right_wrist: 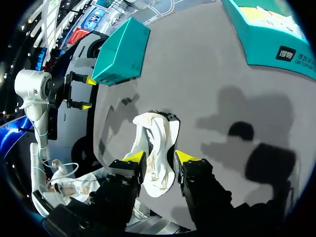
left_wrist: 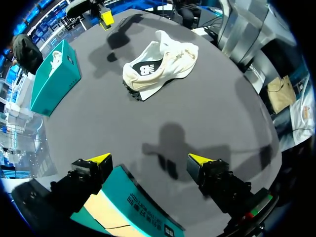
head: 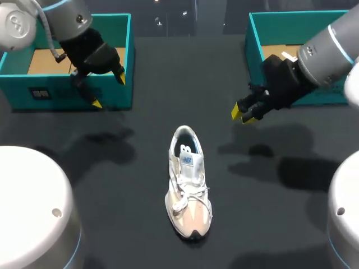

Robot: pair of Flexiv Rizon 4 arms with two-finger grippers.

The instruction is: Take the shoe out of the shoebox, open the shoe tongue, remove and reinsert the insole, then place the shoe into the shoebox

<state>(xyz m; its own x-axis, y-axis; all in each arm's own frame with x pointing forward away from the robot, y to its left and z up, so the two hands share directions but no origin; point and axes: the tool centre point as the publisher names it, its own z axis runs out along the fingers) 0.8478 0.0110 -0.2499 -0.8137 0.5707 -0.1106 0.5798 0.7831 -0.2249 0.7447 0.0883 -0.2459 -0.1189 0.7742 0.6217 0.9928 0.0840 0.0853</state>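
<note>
A white and beige shoe (head: pixel 188 185) lies on the dark table between the two arms, toe toward the near edge, laces tied, tongue with a blue label up. From the left wrist the shoe (left_wrist: pixel 160 66) shows well ahead of the fingers. My left gripper (head: pixel 109 90) hangs open over the front wall of the left teal shoebox (head: pixel 67 92), nothing between its fingers. My right gripper (head: pixel 243 115) hovers beside the right teal shoebox (head: pixel 255 39), up and to the right of the shoe. Its fingers stand a narrow gap apart, and the shoe (right_wrist: pixel 155 148) lies far below them.
Both teal boxes stand at the table's far side, brown cardboard inside. The left box (left_wrist: pixel 133 207) edge sits right under my left gripper (left_wrist: pixel 149 159). Two white robot bases (head: pixel 28 207) flank the near corners. Dark table surrounds the shoe.
</note>
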